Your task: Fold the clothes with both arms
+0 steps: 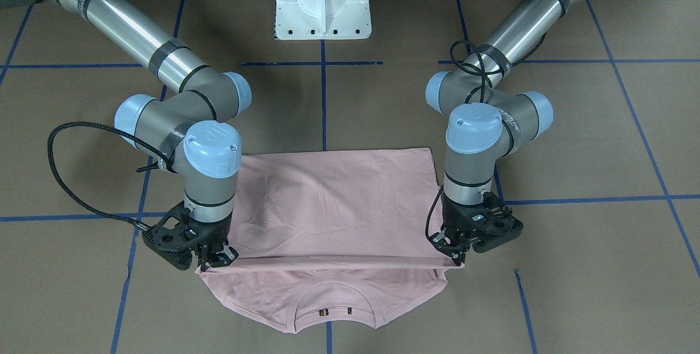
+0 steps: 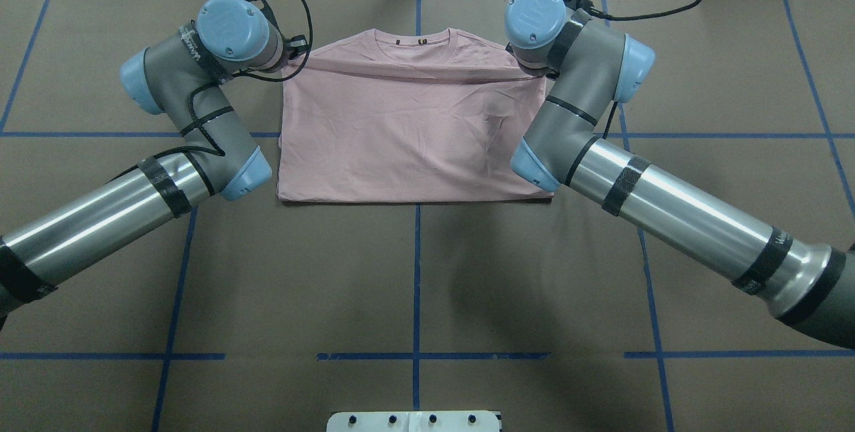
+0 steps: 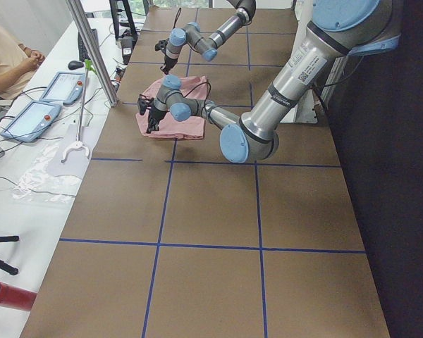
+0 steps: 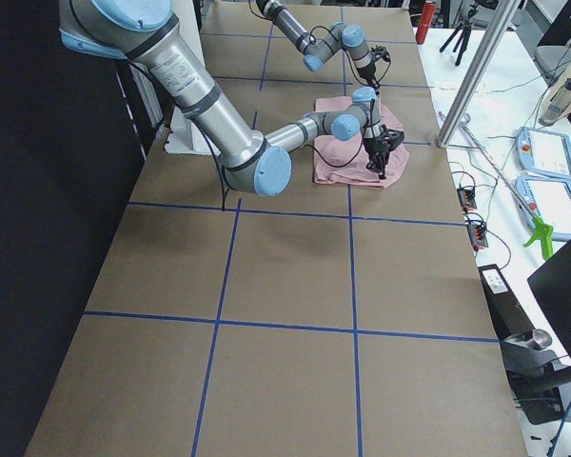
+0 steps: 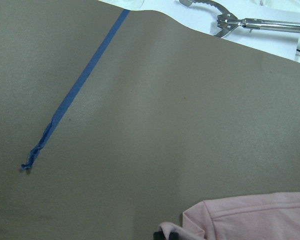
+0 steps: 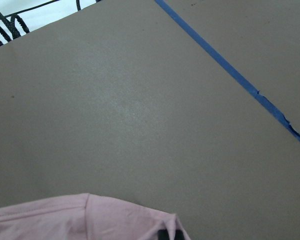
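Leftward, gripped with the black two-finger left gripper (image 1: 456,255), fingers closed tight on one corner of the doubled-over layer. Had the pale pink short-sleeved T-shirt (image 1: 333,201) lying on the brown blue-taped table (image 1: 574,140) between the grippers, plain side up, lower half folded towards the ribbed collar (image 1: 333,288). Clamped the opposite corner likewise with the black two-finger right gripper (image 1: 216,258), fingers pinched on cloth.
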### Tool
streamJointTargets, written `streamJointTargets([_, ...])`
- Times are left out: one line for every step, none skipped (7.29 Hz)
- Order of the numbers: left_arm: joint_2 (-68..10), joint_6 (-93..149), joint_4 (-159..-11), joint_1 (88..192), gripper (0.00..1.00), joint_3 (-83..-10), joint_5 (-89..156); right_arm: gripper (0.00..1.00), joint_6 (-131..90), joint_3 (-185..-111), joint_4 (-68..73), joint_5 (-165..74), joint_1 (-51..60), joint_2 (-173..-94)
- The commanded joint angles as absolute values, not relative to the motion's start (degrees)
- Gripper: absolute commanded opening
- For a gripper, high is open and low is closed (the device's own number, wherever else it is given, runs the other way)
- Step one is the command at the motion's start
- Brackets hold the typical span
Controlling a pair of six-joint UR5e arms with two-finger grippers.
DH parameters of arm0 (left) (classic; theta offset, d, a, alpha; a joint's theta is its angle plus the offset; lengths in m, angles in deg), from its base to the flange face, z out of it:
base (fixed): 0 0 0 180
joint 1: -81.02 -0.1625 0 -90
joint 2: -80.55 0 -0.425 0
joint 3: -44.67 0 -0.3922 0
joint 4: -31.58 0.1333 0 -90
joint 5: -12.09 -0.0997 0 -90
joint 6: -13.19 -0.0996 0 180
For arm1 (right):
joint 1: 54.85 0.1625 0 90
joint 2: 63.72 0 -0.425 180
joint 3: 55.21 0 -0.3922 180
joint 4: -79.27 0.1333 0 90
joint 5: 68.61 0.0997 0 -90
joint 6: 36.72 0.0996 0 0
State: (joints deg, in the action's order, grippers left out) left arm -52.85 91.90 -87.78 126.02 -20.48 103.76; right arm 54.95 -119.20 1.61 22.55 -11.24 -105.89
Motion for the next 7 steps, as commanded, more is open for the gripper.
streamJointTargets([-53.0,91.8,-88.9,125.8,0.04,-19.8,103.7,0.17,54.9,-119.1,1.7,22.4,-11.4,-105.8])
streamJointTargets([-53.0,92.3,-89.7,125.8,0.18,-20.3,103.8,0.41,54.9,-119.0,1.6,22.0,-12.0,-105.9])
streamJointTargets([-52.2,92.3,-93.4,125.8,0.31,-20.2,103.9,0.48,55.1,-119.5,2.5,22.0,-12.1,-105.9])
streamJointTargets([-50.8,93.2,-98.8,125.8,0.36,-20.0,104.3,0.49,55.9,-120.2,8.0,22.9,-12.0,-106.3])
streamJointTargets([-50.6,97.1,-102.1,125.9,0.37,-20.3,105.9,0.5,56.0,-127.7,8.5,24.0,-11.5,-110.9])
streamJointTargets([-50.6,97.4,-103.5,126.1,0.35,-20.4,108.3,0.53,56.7,-138.0,8.6,26.0,-11.6,-118.2])
streamJointTargets([-50.6,97.5,-104.0,126.2,0.35,-21.6,108.7,0.57,60.7,-145.3,8.6,26.6,-13.7,-123.5])
